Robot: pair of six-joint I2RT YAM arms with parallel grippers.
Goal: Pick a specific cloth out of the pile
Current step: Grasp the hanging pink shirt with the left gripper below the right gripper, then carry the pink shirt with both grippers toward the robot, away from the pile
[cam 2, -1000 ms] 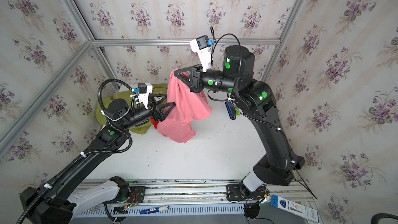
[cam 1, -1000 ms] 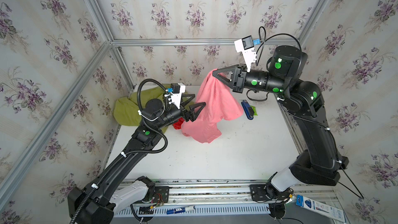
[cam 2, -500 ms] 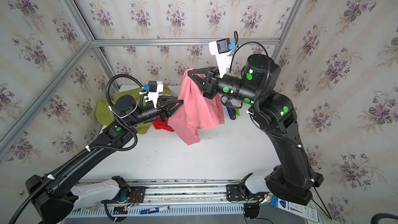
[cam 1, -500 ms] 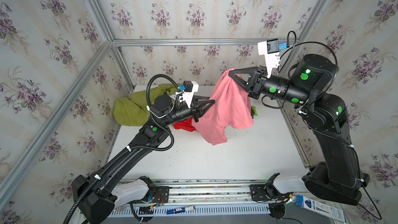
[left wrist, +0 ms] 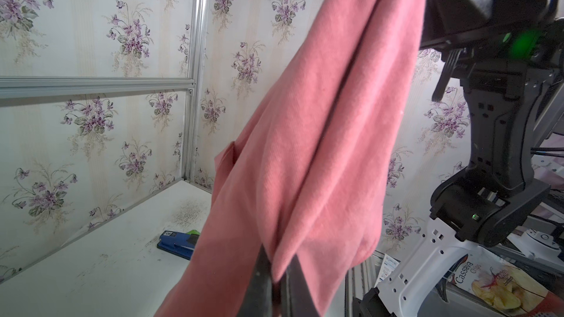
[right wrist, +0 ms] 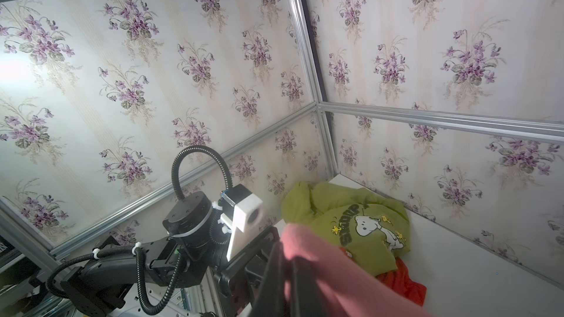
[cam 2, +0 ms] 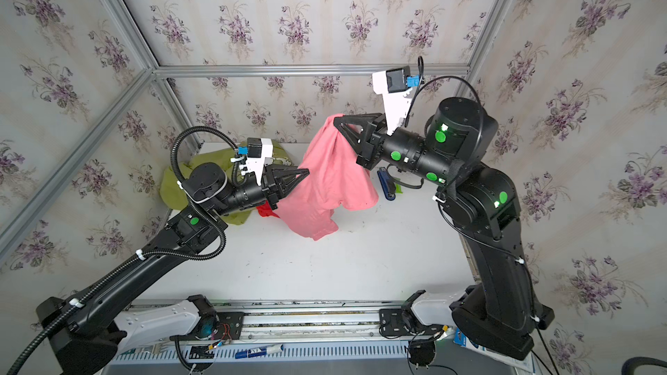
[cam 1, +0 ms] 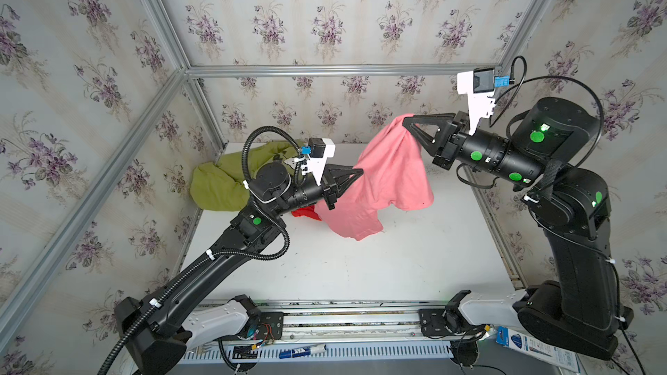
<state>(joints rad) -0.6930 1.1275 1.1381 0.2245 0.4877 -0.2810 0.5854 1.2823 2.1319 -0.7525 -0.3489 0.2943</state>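
The salmon-pink cloth (cam 1: 391, 182) (cam 2: 325, 178) hangs stretched between both grippers above the white table (cam 1: 361, 268). My right gripper (cam 1: 406, 122) (cam 2: 335, 122) (right wrist: 285, 254) is shut on its upper corner, high at the back. Lower and to the left, my left gripper (cam 1: 361, 172) (cam 2: 306, 172) (left wrist: 279, 257) is shut on a fold of the cloth (left wrist: 320, 135). The cloth's lower end droops to the table. What is left of the pile lies at the back left: an olive-green dog-print shirt (cam 1: 223, 182) (right wrist: 351, 218) and a red cloth (cam 1: 305, 212) (right wrist: 403, 282).
A blue stapler (cam 2: 386, 183) (left wrist: 177, 240) lies at the back right of the table, under the right arm. Wallpapered walls with aluminium rails (cam 1: 325, 70) close in the back and both sides. A chips bag (left wrist: 494, 285) lies beyond the table's right edge.
My left gripper has shut on a fold of the cloth. Both grippers have moved right, the right one carrying the cloth's corner away from the pile.
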